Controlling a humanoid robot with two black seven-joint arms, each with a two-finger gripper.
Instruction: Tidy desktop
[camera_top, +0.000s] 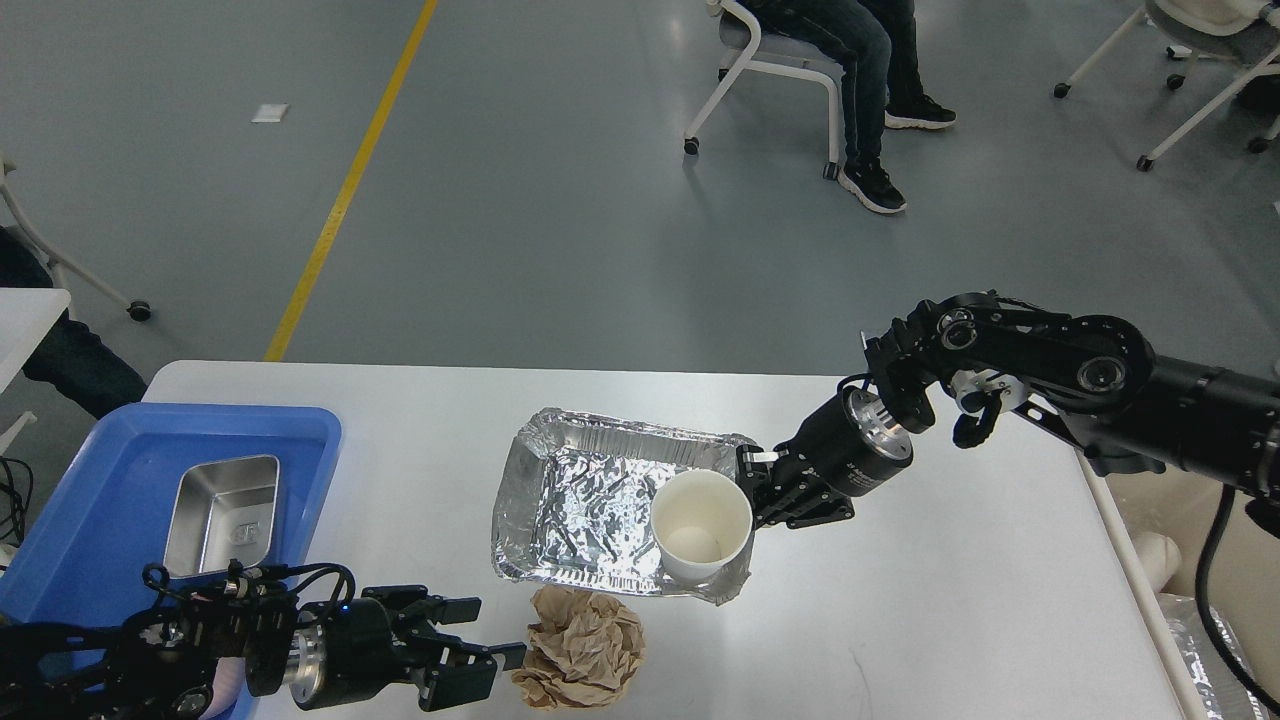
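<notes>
The white-grey desktop (950, 600) holds a crinkled foil tray (580, 500) with a white paper cup (700, 522) standing in its right end. A crumpled ball of brown paper (585, 650) lies just in front of the tray. My left gripper (485, 632) comes in low from the left, open, with its fingertips just short of the paper ball. My right gripper (762, 490) is against the cup's right side at the tray's right rim. Whether it grips the cup or the rim is unclear.
A blue plastic tray (120, 470) at the left edge holds a small steel container (225, 515). My left arm covers the tray's near corner. Cream-coloured things (1150, 555) sit below the table's right edge. Seated people and wheeled chairs are far behind.
</notes>
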